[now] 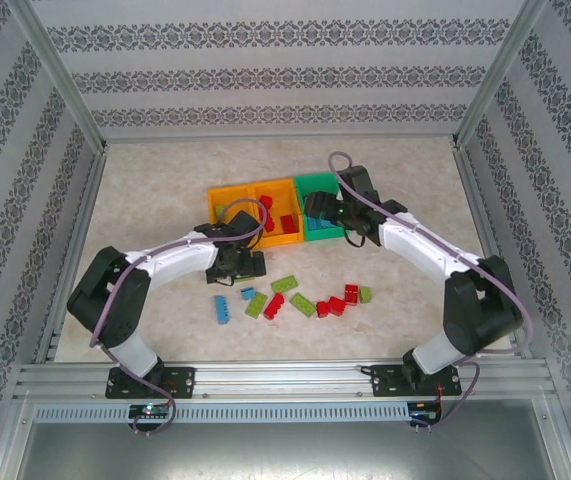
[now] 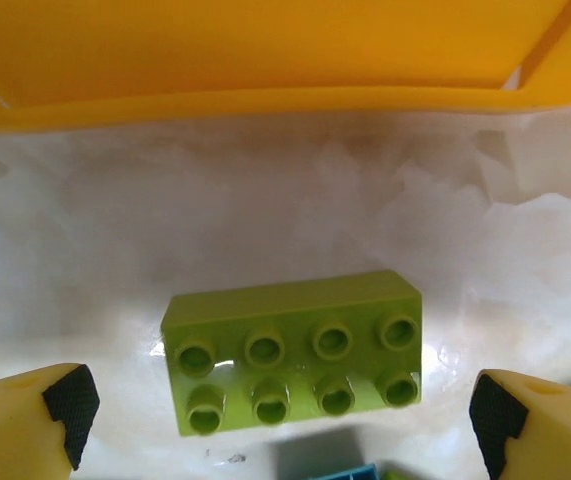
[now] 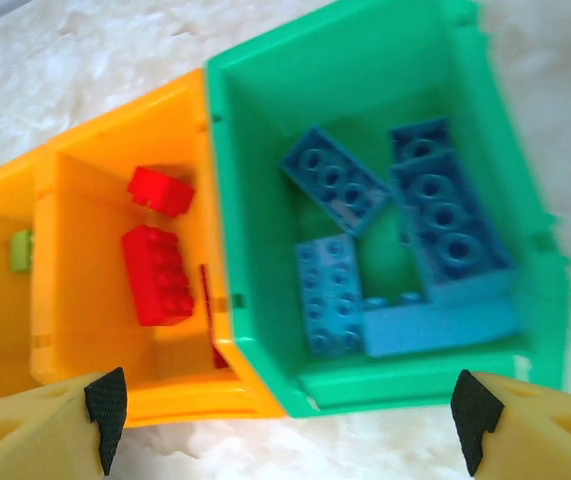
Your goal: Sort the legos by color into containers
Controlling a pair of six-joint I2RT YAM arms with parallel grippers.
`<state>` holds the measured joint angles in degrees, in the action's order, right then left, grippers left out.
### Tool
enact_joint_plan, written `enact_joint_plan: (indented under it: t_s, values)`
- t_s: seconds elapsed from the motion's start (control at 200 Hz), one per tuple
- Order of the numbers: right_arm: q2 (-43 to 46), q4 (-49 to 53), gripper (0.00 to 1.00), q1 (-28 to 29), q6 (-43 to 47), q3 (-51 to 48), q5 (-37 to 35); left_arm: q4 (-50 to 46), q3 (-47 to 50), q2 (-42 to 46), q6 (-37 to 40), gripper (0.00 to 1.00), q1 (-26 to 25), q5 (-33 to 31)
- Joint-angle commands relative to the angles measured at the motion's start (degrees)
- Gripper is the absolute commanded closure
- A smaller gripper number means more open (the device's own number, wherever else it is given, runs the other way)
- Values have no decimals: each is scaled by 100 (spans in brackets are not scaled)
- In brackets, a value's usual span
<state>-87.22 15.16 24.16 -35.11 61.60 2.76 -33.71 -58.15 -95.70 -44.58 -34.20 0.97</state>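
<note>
my left tool (image 2: 283,405) is spread wide and empty on both sides of a lime brick (image 2: 295,350), which lies on the tabletop (image 2: 265,200) just before the orange bin (image 2: 265,50), ready to be pinched. my right tool (image 3: 290,415) hangs released above the green bin (image 3: 365,60), where blue bricks (image 3: 330,295) lie. the top camera adds the loose legos (image 1: 295,300), perhaps ten.
</note>
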Motion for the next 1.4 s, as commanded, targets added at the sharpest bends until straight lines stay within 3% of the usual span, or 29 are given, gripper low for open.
enact_joint_plan:
  t_s: [0.0, 0.33, 0.669, 1.074, 1.394]
  values:
    - [470, 232, 12, -254, 204, -386, -378, 66, -145, -137, -94, 4, -87, 27]
    - [1427, 604, 8, -1017, 283, -1430, -718, 217, -272, -539, -73, 14, -87, 180]
    - [1954, 697, 6, -1435, 371, -1809, -701, 216, -173, -451, -37, 43, -94, 70]
    - [1629, 979, 9, -1441, 437, -1884, -483, -707, -1242, 256, 638, 42, -20, -676]
    - [1694, 1018, 10, -1439, 330, -2076, -363, -776, -2168, -160, 1444, 42, 715, -761]
